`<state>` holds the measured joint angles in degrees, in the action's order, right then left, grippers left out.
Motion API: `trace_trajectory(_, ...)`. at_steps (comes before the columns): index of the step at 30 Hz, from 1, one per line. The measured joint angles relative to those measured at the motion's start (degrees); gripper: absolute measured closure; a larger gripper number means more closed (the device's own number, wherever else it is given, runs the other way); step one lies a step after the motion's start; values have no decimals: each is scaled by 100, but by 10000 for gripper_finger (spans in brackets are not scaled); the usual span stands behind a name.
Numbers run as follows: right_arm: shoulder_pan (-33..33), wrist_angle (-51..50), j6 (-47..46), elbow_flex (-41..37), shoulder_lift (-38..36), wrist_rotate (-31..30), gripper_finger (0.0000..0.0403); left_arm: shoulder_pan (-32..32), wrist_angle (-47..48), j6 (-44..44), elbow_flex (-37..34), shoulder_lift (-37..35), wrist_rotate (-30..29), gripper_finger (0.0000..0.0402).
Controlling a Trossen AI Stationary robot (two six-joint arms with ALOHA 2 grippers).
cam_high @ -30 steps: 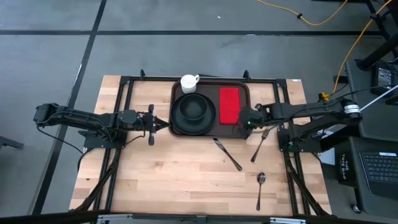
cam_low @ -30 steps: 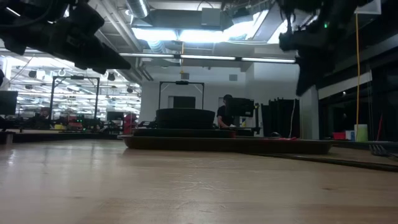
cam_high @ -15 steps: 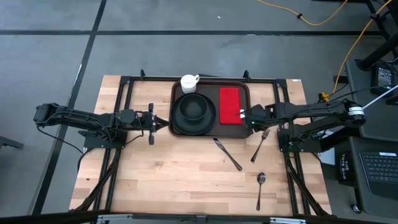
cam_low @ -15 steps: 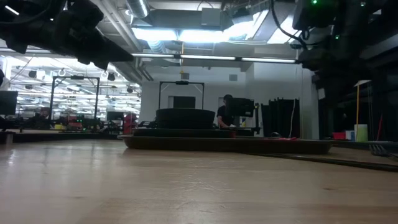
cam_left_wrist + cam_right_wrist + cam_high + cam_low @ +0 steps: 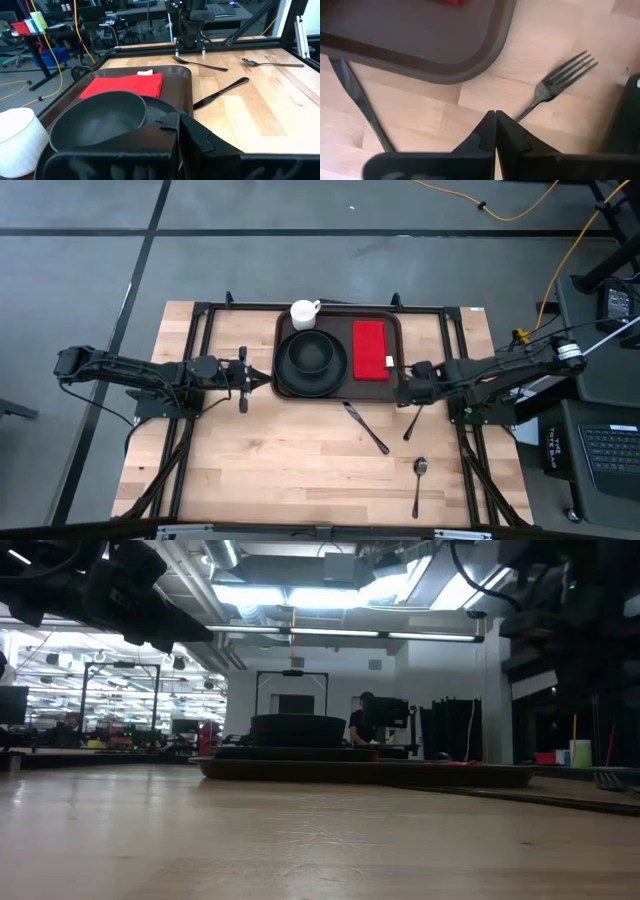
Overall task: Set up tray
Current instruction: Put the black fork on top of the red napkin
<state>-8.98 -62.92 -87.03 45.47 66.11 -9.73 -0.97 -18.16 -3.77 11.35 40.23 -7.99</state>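
Note:
The dark brown tray lies at the table's far middle. It holds a black plate with a black bowl, a folded red napkin and a white cup. My left gripper is shut and hovers at the tray's left edge; its wrist view looks over the bowl. My right gripper is shut and points down over bare table beside the tray's near right corner, close to the fork. I see no touch.
A knife, the fork and a spoon lie on the wood near and right of the tray. Black frame rails run along the table's left, far and right sides. Bare wood lies toward the near edge.
My right gripper has gone from over the tray's right edge toward the table's near right, off the tray, and has tipped down over the table beside the fork. Its fingers stay shut.

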Motion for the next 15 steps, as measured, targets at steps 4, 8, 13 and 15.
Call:
trace_trajectory(4,-195,-30,-474,0,0,-114,396,0,1,0,0,0,0,398)
trace_trajectory(8,-355,-55,-919,-129,10,-116,395,0,1,0,0,0,0,399)
trace_trajectory(13,-526,105,-1593,-696,15,8,374,0,-1,2,0,0,1,400)
trace_trajectory(15,-574,216,-1797,-910,15,171,360,0,1,3,0,0,7,398)
